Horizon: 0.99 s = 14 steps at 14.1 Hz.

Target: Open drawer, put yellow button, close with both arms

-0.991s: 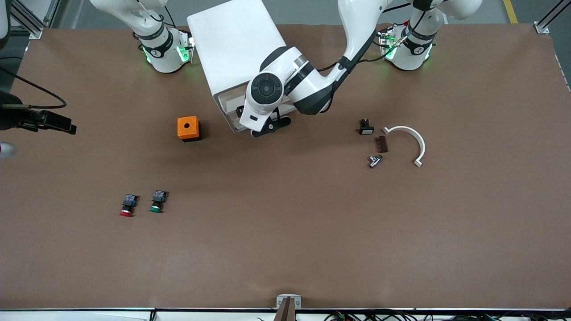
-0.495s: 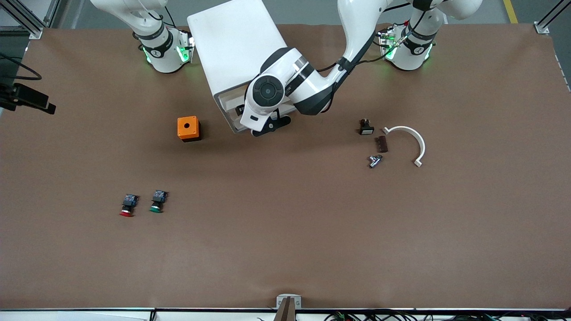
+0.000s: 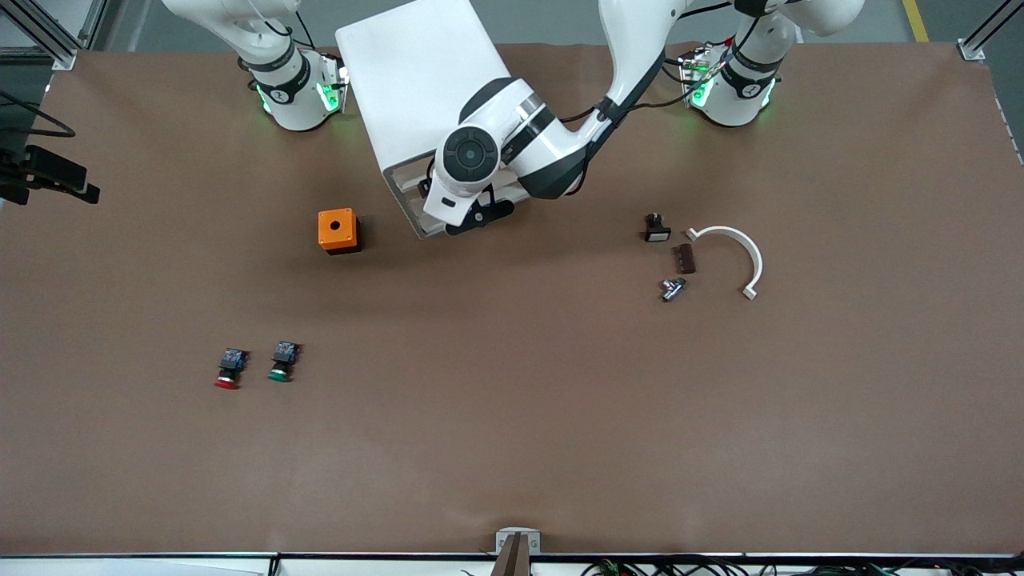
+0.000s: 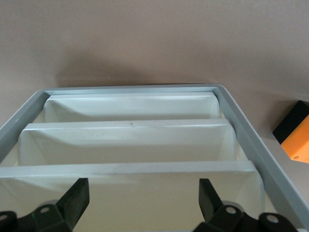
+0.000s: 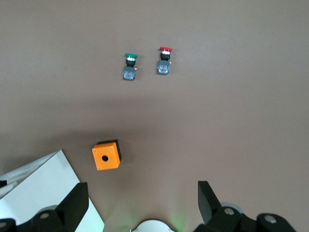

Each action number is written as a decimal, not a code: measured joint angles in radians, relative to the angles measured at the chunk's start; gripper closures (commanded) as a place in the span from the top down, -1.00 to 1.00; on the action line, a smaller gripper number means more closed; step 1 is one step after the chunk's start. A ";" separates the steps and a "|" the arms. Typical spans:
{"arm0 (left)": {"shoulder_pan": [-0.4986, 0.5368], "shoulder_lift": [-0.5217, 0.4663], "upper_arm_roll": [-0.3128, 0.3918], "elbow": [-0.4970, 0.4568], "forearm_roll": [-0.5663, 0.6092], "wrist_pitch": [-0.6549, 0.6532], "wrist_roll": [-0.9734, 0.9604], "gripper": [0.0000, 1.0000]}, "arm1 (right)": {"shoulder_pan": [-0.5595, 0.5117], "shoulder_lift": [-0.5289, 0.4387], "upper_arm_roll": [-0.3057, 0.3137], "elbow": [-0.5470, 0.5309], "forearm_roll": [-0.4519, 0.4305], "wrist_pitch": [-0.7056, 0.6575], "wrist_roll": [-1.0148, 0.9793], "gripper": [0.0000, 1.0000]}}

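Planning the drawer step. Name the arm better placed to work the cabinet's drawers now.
Left. The left end effector, open, hangs right at the cabinet's drawer fronts. The right end effector, also open, is high over the table, away from the drawers.

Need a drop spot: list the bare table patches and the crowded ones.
Bare: the wide strip nearer the camera than the red button and green button, and the stretch between the orange box and the white clip. Crowded: around that clip's small parts and at the cabinet.
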 measured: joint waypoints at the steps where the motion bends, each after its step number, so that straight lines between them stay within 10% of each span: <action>1: -0.004 0.000 0.000 0.000 0.000 0.000 0.000 1.00 | -0.002 -0.030 0.001 -0.041 0.000 0.026 0.008 1.00; 14: 0.038 -0.006 0.013 0.006 0.000 0.006 0.000 1.00 | -0.029 -0.133 0.068 -0.150 0.000 0.056 0.074 1.00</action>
